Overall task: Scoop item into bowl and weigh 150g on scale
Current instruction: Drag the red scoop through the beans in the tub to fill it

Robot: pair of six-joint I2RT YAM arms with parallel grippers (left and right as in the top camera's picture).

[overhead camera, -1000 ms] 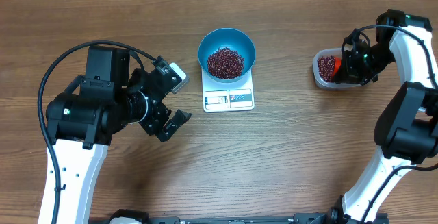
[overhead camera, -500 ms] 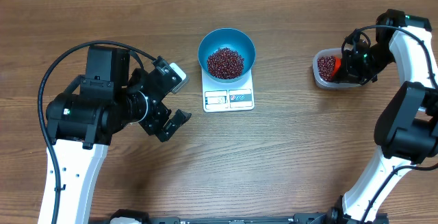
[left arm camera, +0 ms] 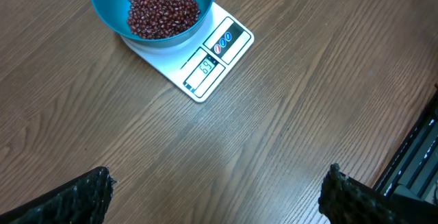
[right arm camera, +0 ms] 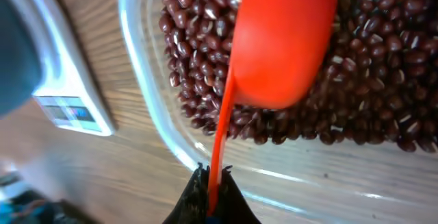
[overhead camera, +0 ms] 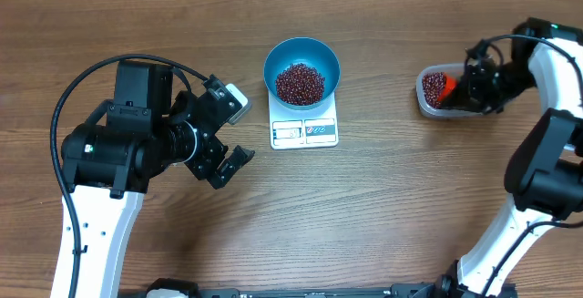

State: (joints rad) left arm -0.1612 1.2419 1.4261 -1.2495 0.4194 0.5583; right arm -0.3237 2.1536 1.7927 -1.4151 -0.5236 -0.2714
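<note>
Evidently right fingers pinch the red scoop shut, over beans in the tub, to load it. Left fingers spread wide, empty.

bare table between scale and tub, bowl covering scale, scoop over tub

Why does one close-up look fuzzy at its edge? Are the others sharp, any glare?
Right wrist view: the beans in the tub are sharp, but the scale at the left edge is out of focus. Left wrist view: sharp, with a pale sheen on the table. Overhead: evenly lit, only soft shadows.
</note>
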